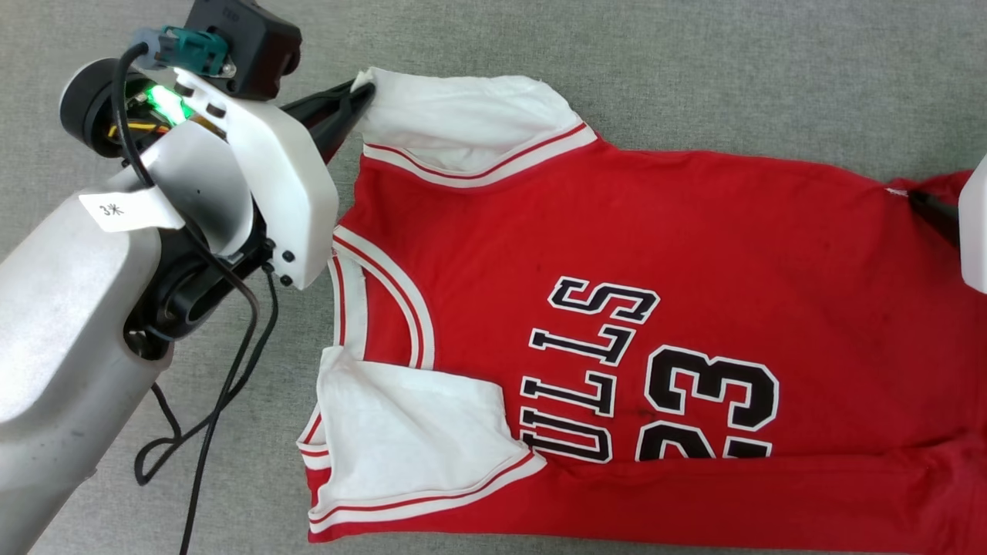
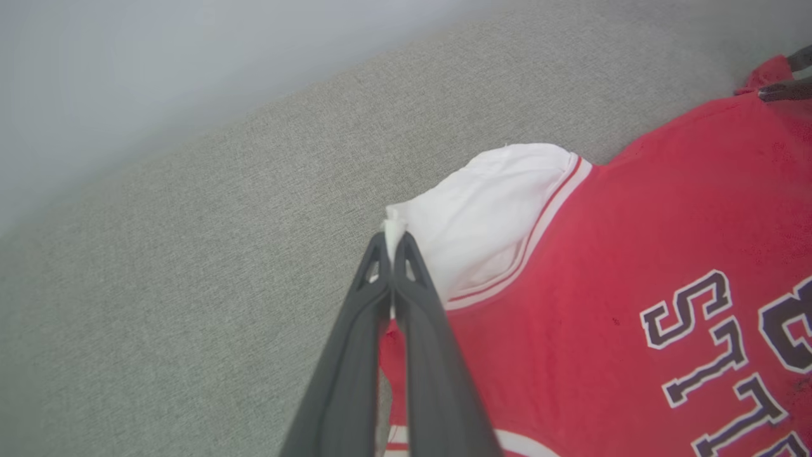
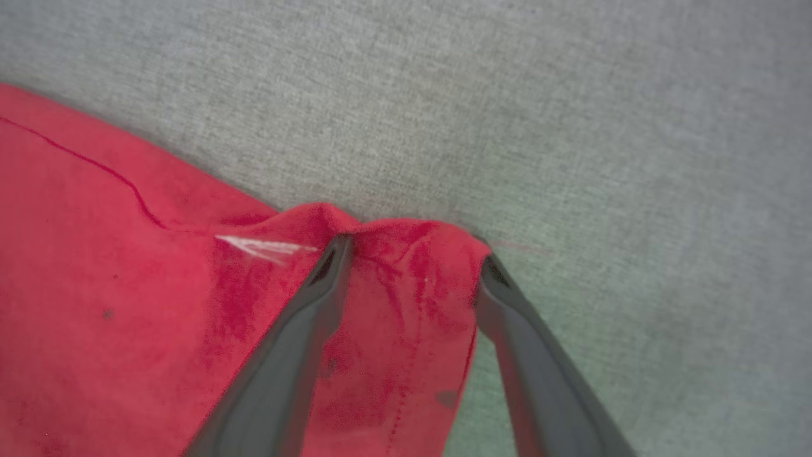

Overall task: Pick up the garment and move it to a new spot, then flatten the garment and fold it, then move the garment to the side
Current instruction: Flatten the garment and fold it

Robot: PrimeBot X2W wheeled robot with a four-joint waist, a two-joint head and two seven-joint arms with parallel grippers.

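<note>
Grey woven surface [image 1: 732, 62] bearing the garment [image 1: 694, 223], spread flat with its print facing up. Left gripper [image 2: 391, 243], closed, pinches the tip of one white sleeve [image 2: 488, 209]. Right gripper [image 3: 412, 254], fingers wide apart, straddles the garment's bunched hem corner [image 3: 406, 298], apparently without clamping it.

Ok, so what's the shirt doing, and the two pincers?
Bulls T-shirt: lying print-up, mostly flat, near sleeve folded onto the letters.
Left pincer: shut, pinching a corner of the far white sleeve.
Right pincer: open, straddling the bunched red hem corner.
</note>
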